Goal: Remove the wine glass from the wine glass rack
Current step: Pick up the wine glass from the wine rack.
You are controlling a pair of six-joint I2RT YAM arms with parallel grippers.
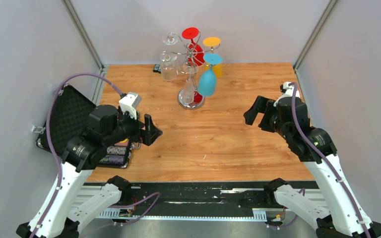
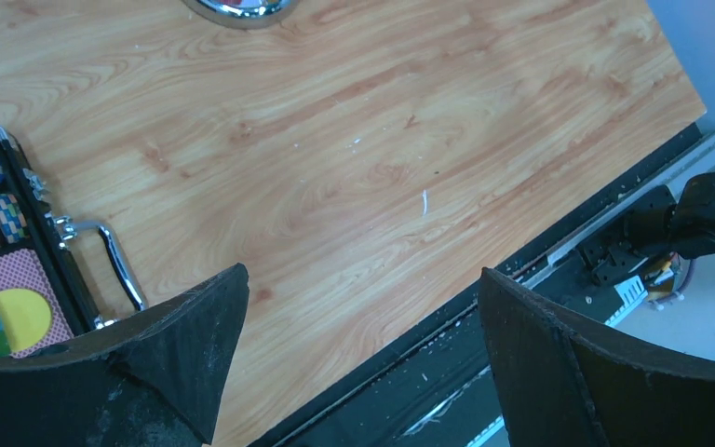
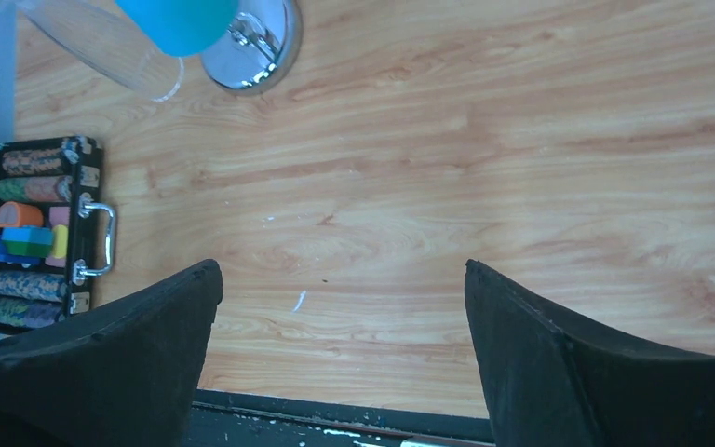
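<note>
- two robot arms flank a wood-grain bench [image 1: 218, 148], one on each side. both are high over the surface and well apart from each other.
- five wine glasses hang upside down from one wine glass rack [image 1: 192, 104] at the far middle of the bench, all on their hooks and clear of both arms.
- counted by colour: one red wine glass [image 1: 196, 52], one yellow wine glass [image 1: 217, 69], one blue wine glass [image 1: 207, 83] and two clear. the rear clear wine glass [image 1: 168, 69] is on the rack's left. the front clear wine glass [image 1: 188, 90] hangs low over the base, just beside the blue one.
- one round mirrored base carries the rack's thin post and curled chrome arms. the base's edge shows at the top of both wrist views.
- left claw [image 1: 153, 130] is released, its two fingers spread wide over bare wood with nothing between them. it sits just beside the case and well short of the rack.
- right claw [image 1: 257, 119] is likewise released and empty, and points toward the middle of the bench.
- one black case [image 1: 69, 116] lies open at the bench's left edge with its foam-lined lid raised. inside are rows of poker chips and a few coloured blocks, and a chrome handle is on its side.
- one small dark object [image 1: 157, 68] rests at the far edge, left of the rack. it is too small to identify.
</note>
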